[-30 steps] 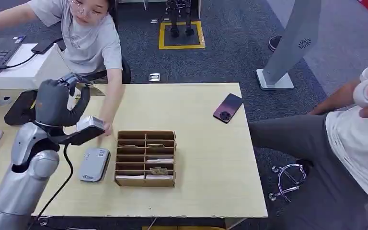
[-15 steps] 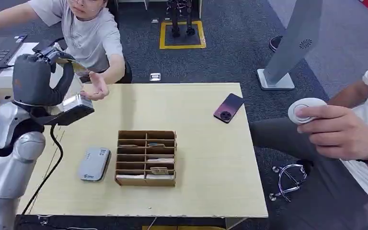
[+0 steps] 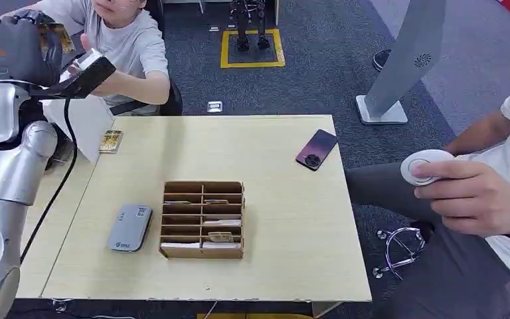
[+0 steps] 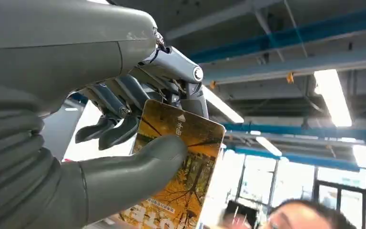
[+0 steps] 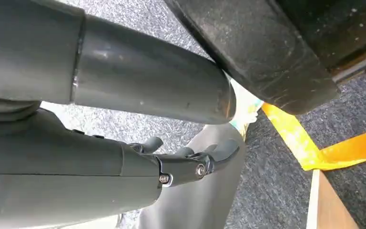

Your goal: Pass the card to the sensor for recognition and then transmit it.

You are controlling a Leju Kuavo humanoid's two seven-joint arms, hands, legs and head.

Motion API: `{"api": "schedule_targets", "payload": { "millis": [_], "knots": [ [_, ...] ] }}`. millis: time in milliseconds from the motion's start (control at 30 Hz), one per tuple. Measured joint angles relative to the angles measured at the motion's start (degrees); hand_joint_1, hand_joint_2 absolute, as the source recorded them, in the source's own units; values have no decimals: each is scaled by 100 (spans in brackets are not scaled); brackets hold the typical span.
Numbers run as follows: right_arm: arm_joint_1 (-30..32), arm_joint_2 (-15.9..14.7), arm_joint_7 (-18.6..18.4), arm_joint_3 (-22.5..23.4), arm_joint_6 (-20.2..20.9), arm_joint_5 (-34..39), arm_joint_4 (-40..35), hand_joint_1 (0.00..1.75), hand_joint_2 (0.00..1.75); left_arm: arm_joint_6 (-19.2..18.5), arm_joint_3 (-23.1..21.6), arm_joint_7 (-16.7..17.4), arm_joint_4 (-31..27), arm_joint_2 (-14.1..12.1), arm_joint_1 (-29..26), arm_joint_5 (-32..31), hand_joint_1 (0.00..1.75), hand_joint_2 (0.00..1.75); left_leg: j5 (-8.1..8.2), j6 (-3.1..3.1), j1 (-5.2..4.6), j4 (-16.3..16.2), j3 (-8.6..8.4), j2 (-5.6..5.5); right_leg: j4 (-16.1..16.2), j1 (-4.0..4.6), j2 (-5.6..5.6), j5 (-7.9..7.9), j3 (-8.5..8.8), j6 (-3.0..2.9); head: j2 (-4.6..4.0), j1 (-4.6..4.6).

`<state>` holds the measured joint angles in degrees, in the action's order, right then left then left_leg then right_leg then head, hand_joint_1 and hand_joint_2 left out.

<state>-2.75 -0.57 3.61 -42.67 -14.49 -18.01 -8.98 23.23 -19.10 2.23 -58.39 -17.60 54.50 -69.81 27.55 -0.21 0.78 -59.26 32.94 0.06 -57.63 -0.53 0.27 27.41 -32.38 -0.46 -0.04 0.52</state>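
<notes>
Pale wood-grain table (image 3: 272,219) on dark carpet. Left hand (image 3: 20,40) raised high at far-left, thumb pinning glossy card (image 4: 181,167) against fingers: autumn-tree print, orange-yellow, writing too blurred to read. Right hand (image 5: 186,160) hangs over carpet, fingers loosely extended, holding nothing. Flat grey rounded sensor (image 3: 130,228) just beside brown cardboard compartment box (image 3: 202,219). Dark phone (image 3: 316,149) near far edge.

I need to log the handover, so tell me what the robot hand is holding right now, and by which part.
The left robot hand holds the card, thumb on its printed face and fingers behind, near one long edge. The right robot hand holds nothing.
</notes>
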Motion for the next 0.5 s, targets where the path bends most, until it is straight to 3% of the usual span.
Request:
{"api": "schedule_targets", "payload": {
  "millis": [233,267,333,467,500],
  "knots": [
    [-3,13,-33,-15,-28,-15,-7,0,0,42,0,-37,585,90,0,-7,175,175,1,0,1,0,1,1,0,0,2,0,-1,0,0,0],
    [-5,15,-33,-15,-28,-15,-11,0,0,42,0,-39,634,99,0,-7,162,175,1,0,1,0,1,1,0,0,2,0,-1,0,0,2],
    [-14,26,-29,-15,-33,-31,-11,0,0,42,0,-48,722,108,1,-7,157,175,0,0,1,0,1,2,0,0,3,0,-2,0,0,0],
    [-18,28,7,-15,-37,-33,-11,0,0,42,0,-74,822,136,-1,-7,157,175,0,0,1,0,1,1,0,0,2,0,-1,0,0,0],
    [-18,28,11,-15,-37,-33,-11,0,0,42,0,-74,836,140,-1,-7,16,175,0,0,1,0,2,1,0,0,2,0,-1,0,0,0]
  ]
}}
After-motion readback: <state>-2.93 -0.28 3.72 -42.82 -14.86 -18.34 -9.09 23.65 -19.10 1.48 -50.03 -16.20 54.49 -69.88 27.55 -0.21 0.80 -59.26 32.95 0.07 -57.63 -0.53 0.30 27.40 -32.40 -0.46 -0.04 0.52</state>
